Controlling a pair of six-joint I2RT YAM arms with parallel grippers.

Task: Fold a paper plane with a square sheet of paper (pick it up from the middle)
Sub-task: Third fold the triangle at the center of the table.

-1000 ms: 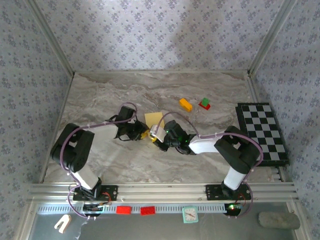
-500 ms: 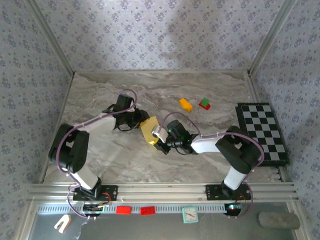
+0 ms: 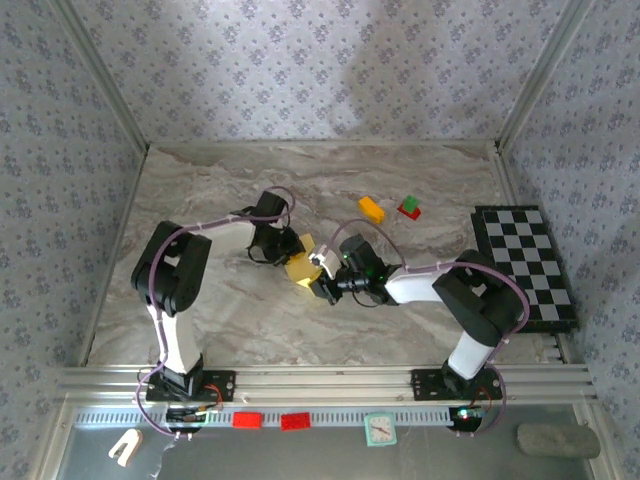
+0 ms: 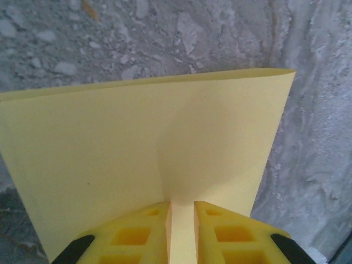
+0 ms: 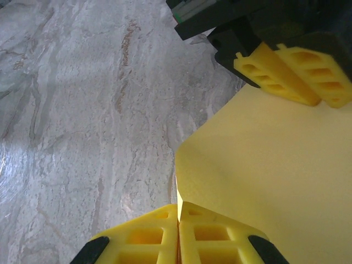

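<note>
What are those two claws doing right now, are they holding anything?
Left gripper: slightly open and closing, over the yellow paper.
Right gripper: closed, pinching an edge of the same paper.

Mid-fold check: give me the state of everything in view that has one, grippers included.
square sheet of paper: looks folded double, pinched at one edge.
left gripper: slightly open over the square sheet of paper.
right gripper: shut on the square sheet of paper.
orange block: lying loose on the table, untouched.
red-and-green block: resting on the table, untouched.
checkered board: lying flat at the table's right edge.
</note>
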